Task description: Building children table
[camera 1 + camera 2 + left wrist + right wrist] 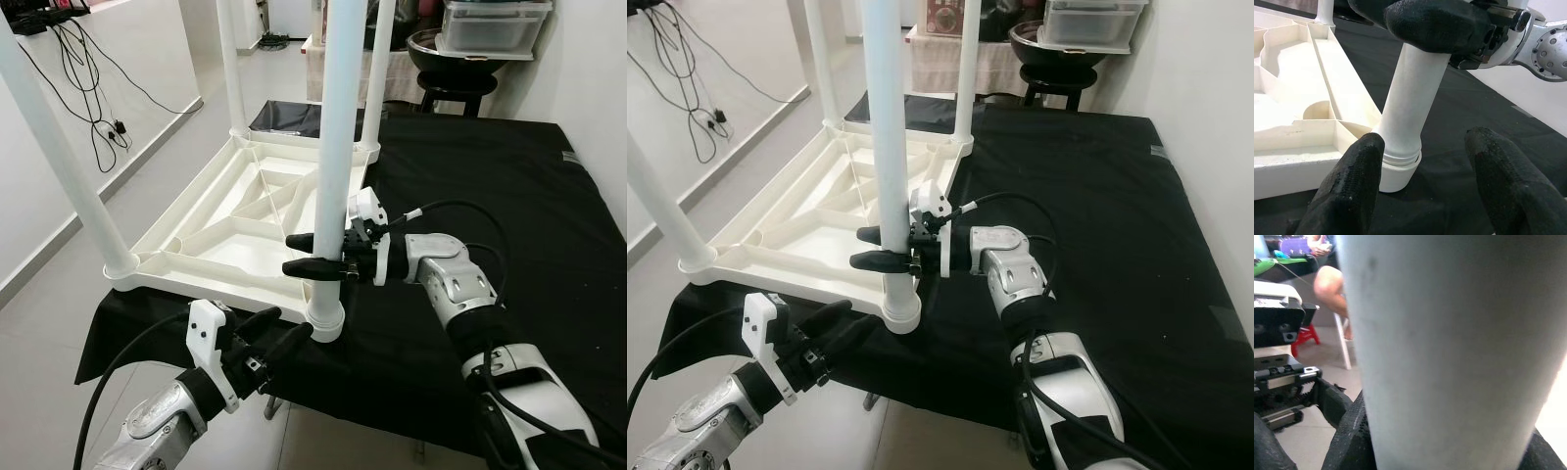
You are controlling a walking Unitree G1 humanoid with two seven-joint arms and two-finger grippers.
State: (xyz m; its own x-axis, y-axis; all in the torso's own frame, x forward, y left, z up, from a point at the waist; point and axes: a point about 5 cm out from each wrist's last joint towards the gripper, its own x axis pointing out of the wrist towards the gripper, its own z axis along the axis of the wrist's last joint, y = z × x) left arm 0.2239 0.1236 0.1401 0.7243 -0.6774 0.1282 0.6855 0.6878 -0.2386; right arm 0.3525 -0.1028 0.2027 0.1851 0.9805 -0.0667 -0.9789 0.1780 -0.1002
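Observation:
The white plastic children's table (217,235) lies upside down on a black-covered surface (490,186), with its white legs pointing up. The nearest leg (335,147) stands in the corner socket (323,321) at the front edge. My right gripper (292,254) is shut on this leg a little above the socket; the leg (1449,347) looms large in the right wrist view. Low beside the socket, my left gripper (290,323) is open. Its fingers (1347,191) point towards the leg's base (1400,147) without touching it.
The front edge of the black surface (950,392) runs just under the socket, with floor below. Cables (98,117) hang on the left wall. At the back, a black stool (460,93) carries a bowl and a plastic box (490,24). A person's leg (1332,289) shows beyond the table.

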